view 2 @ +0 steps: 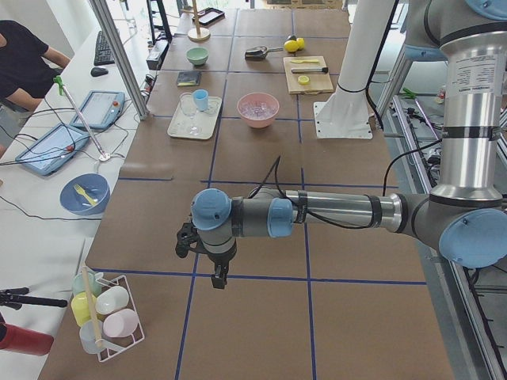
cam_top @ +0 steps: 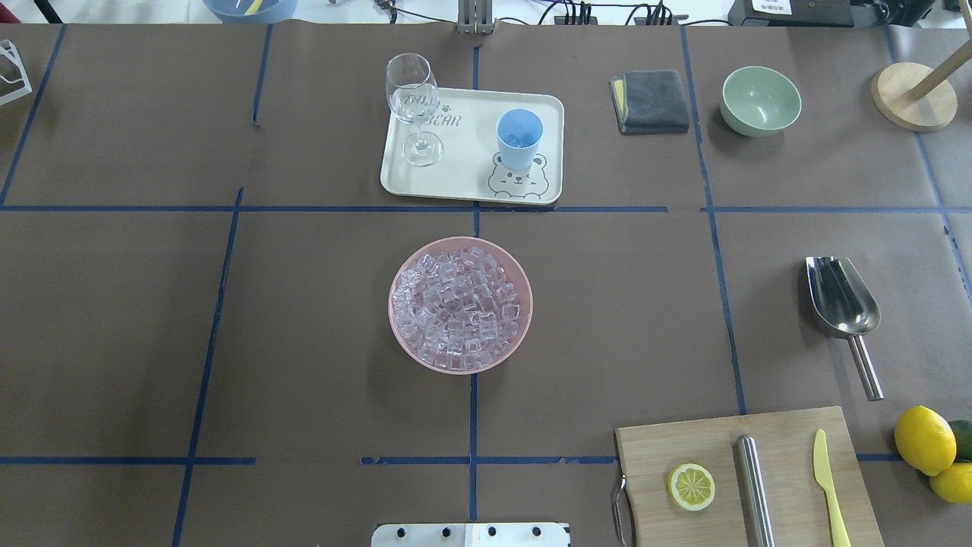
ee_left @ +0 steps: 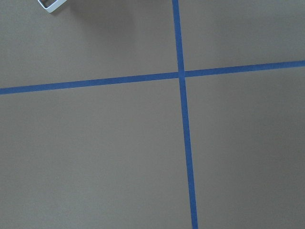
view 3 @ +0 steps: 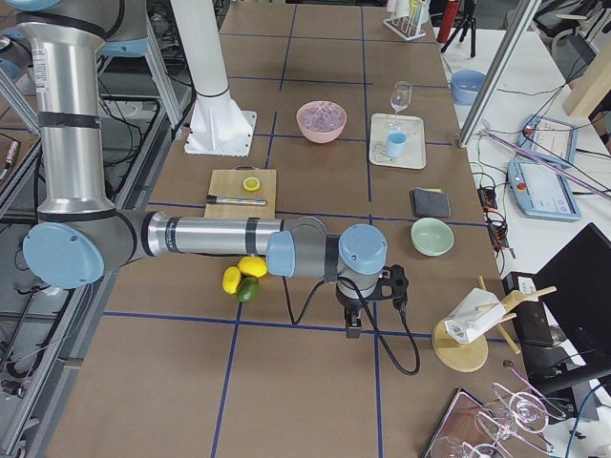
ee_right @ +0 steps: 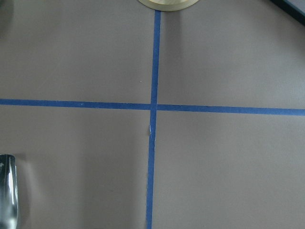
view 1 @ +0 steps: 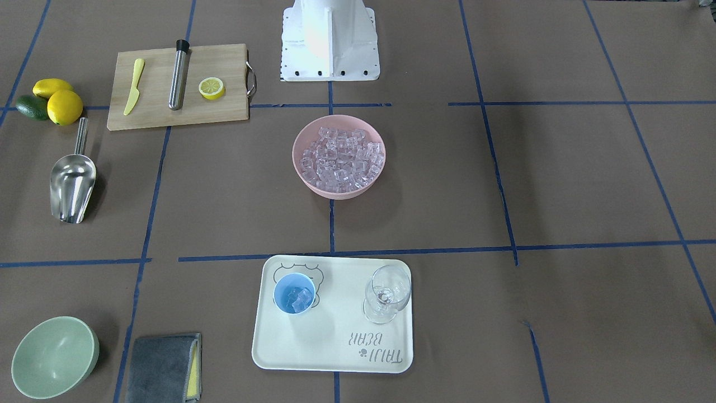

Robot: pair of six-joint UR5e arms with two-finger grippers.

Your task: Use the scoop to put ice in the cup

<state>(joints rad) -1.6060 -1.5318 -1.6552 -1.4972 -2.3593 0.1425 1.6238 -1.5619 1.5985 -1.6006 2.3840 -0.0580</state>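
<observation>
The steel scoop [view 1: 71, 182] lies empty on the brown table, at its right side in the overhead view [cam_top: 843, 300]. The ice [view 1: 341, 157] fills a pink bowl [cam_top: 402, 334] at the table's middle. The light-blue cup [view 1: 294, 294] stands on a cream tray [view 1: 324, 347] and holds a few cubes; it also shows in the overhead view [cam_top: 519, 138]. My left gripper [view 2: 218, 277] hangs over bare table far from these things. My right gripper [view 3: 351, 329] hangs past the lemons. I cannot tell whether either is open or shut.
A wine glass [view 1: 387, 292] stands on the tray beside the cup. A cutting board [view 1: 179, 87] holds a lemon half, a steel tube and a yellow knife. Lemons [view 1: 59, 101], a green bowl [view 1: 54, 356] and a grey cloth [view 1: 163, 368] lie nearby.
</observation>
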